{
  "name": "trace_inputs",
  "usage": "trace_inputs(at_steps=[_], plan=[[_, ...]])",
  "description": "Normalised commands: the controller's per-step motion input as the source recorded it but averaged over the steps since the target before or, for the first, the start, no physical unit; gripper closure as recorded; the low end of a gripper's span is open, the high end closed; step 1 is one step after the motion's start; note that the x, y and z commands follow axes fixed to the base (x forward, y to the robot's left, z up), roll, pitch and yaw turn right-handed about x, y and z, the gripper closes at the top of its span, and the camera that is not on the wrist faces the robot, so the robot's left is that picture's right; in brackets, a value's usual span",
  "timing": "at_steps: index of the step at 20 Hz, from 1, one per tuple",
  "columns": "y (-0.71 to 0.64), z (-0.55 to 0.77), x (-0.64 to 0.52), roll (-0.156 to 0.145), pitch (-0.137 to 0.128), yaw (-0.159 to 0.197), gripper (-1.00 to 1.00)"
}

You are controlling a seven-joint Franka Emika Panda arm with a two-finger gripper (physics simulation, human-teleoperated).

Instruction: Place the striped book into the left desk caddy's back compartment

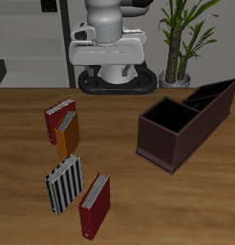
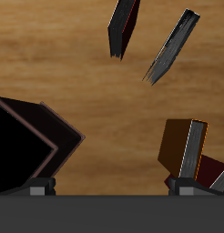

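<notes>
The striped book (image 1: 65, 185) stands upright near the table's front edge, its black-and-white cover facing the camera. It also shows in the wrist view (image 2: 173, 45), seen edge-on. The left desk caddy (image 1: 186, 120) is a long dark brown open box lying diagonally on the table. Its back compartment (image 1: 213, 96) is at the far end, and the large square bay (image 1: 170, 120) is at the near end. A corner of the caddy shows in the wrist view (image 2: 36, 146). My gripper (image 2: 109, 188) is open and empty, high above the table, well away from the book.
A red book (image 1: 95, 207) stands beside the striped book and shows in the wrist view (image 2: 124, 25). Another red book (image 1: 58, 119) and an orange book (image 1: 68, 135) stand together farther back. A potted plant (image 1: 181, 38) stands behind the table.
</notes>
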Motion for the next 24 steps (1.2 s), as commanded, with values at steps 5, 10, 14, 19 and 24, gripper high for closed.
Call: trace_inputs(at_steps=[5, 10, 14, 19, 24], plan=[[-0.29, 0.07, 0.18, -0.041, -0.042, -0.029, -1.0], [-0.19, 0.11, 0.16, -0.033, -0.034, -0.013, -1.0], [-0.11, 0.13, 0.17, -0.026, -0.043, -0.006, -1.0], [-0.07, 0.08, 0.26, -0.016, -0.033, -0.014, -1.0], [0.01, -0.04, 0.23, -0.021, 0.005, -0.009, -1.0]])
